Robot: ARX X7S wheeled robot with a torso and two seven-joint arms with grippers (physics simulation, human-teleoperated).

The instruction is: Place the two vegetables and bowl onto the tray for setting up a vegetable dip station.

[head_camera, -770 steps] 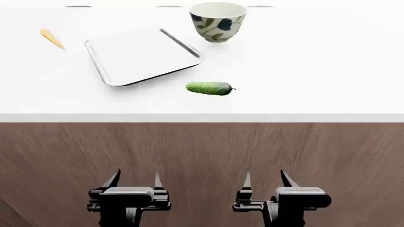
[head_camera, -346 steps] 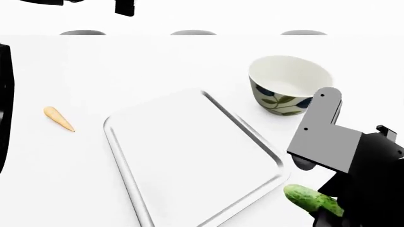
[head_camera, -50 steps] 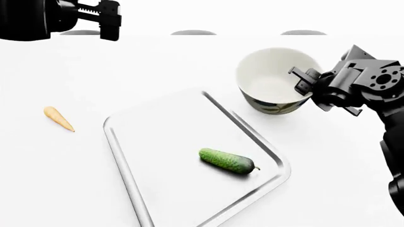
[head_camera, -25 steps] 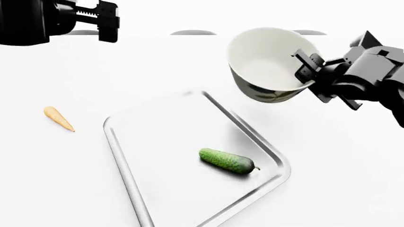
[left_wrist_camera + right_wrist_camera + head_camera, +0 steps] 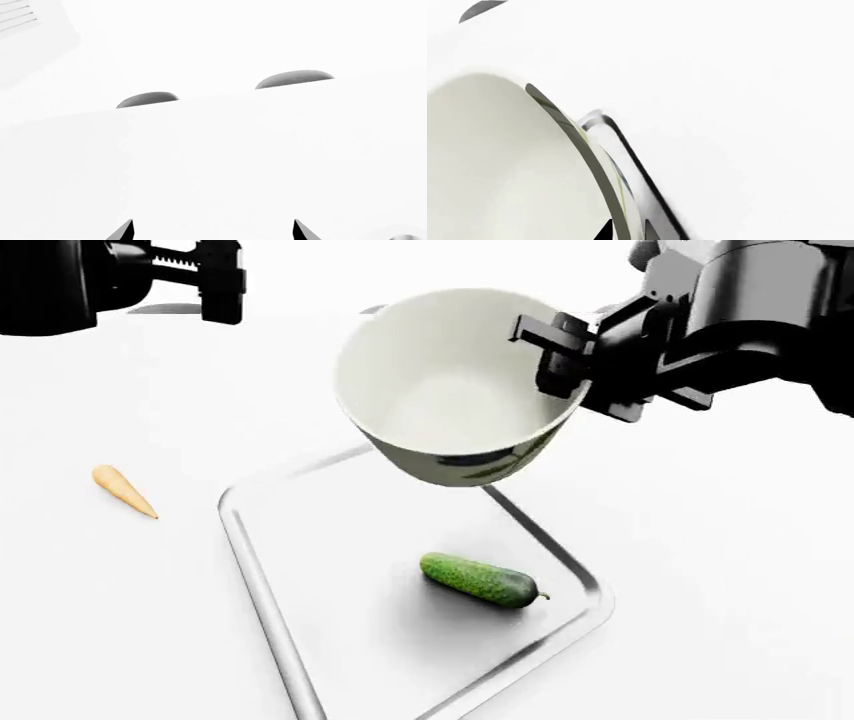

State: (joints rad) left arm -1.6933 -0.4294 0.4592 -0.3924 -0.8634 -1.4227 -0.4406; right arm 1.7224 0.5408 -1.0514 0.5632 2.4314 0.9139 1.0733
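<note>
Half a second ago the bowl [image 5: 454,390] hung out past the tray's far right corner; now it has swung to the left and sits in the air over the far end of the tray [image 5: 267,580], tilted so its plain inside faces the head camera. The right gripper [image 5: 567,350] pinches the rim at about three o'clock on the bowl, its jaws closed down on the wall. From the head view the cucumber [image 5: 481,580] lies flat on the tray at roughly six o'clock from the bowl, its long axis running from ten to four o'clock, stem toward four. The bare tray surface sits to the bowl's seven o'clock, so I'd judge the set-down wants to land there, clear of the cucumber. The carrot [image 5: 123,490] rests on the table off the tray's left edge, at nine o'clock from it, thick end far and tip near; the left gripper [image 5: 220,280], up at the top left, is the nearer arm for it.

From the left wrist, only two dark fingertips [image 5: 123,231] show, set well apart with nothing between them, over blank white table.

From the right wrist, the bowl's [image 5: 500,165] cream inside fills the near side, its rim edge running across, and a corner of the tray's [image 5: 600,120] rim shows just beyond it, below.
</note>
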